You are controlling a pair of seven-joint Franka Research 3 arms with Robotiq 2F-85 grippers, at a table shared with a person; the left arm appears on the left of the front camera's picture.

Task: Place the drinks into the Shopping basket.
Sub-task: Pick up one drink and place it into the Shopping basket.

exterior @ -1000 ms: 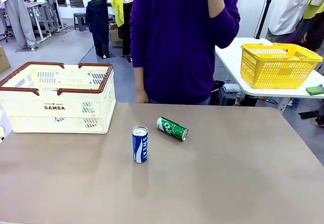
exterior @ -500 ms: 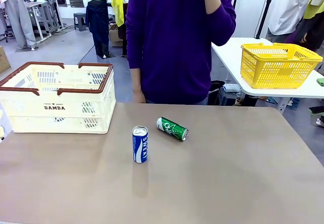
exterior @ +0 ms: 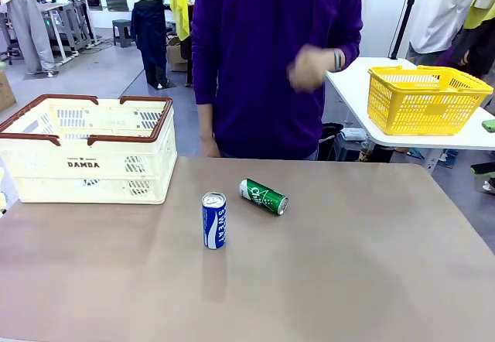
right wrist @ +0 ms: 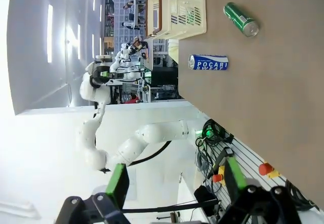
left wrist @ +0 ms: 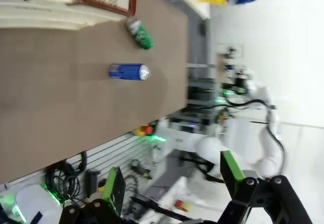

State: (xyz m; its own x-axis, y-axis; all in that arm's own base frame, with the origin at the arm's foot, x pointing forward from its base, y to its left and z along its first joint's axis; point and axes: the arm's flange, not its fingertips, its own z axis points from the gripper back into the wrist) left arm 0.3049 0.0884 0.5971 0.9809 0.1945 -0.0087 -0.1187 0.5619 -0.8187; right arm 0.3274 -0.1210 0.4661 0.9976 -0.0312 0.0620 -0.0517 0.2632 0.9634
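Two drinks await pickup: slim blue metal can upright, slim green metal can toppled; left gripper, right gripper agape, empty

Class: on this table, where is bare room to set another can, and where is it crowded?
Bare: the table right of the green can, and the near strip in front of the blue can. Crowded: the far left, taken by the Shopping basket, and the narrow gap between the two cans.

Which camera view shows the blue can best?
The right wrist view: the blue can is sharp, its lettering whole. In the front view the can stands upright, showing part of the lettering; in the left wrist view the can is blurred.
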